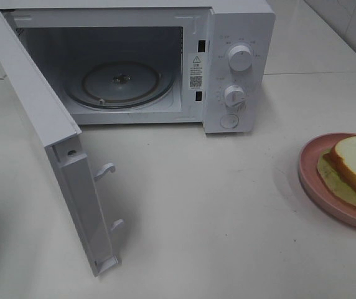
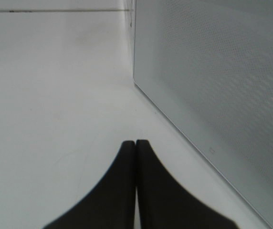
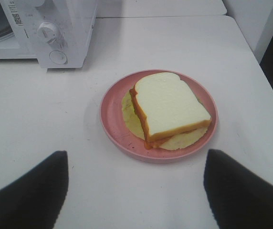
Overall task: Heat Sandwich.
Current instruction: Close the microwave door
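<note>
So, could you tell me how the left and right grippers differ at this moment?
The left gripper is shut, its fingers pressed together with nothing between them, while the right gripper stands wide open. The left gripper sits beside the open microwave door over bare table; the right gripper faces the sandwich on its pink plate, apart from both. Both have dark fingers, and neither holds anything.
</note>
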### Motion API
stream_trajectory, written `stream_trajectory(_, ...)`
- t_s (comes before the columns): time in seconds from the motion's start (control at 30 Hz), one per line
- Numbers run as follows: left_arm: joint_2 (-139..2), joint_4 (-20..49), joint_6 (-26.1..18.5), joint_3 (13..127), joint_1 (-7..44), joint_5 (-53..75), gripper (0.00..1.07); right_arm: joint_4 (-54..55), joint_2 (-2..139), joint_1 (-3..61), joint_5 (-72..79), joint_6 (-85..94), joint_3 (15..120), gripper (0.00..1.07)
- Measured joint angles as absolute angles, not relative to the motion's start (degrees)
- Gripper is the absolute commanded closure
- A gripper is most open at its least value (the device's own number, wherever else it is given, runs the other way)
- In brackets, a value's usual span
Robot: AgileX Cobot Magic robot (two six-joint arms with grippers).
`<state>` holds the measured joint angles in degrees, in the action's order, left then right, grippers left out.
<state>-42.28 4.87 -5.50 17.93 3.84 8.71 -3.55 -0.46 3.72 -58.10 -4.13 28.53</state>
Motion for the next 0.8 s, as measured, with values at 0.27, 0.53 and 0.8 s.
stream_trajectory(0.27, -49.39, 4.87, -5.67, 13.46, 3.84, -12.09, 1.07, -3.55, -0.46, 3.72, -58.10, -4.13, 28.53, 0.31)
stream_trajectory(0.53, -61.42, -0.34, -5.16, 13.35, 6.76, -29.62, 1.07, -3.55, -0.46, 3.72, -58.10, -4.13, 28.53, 0.31)
stream_trajectory(0.8, -72.19, -4.07, -1.78, 13.41, 11.29, -38.04, 1.07, -3.55, -0.46, 3.72, -58.10, -4.13, 28.53, 0.31)
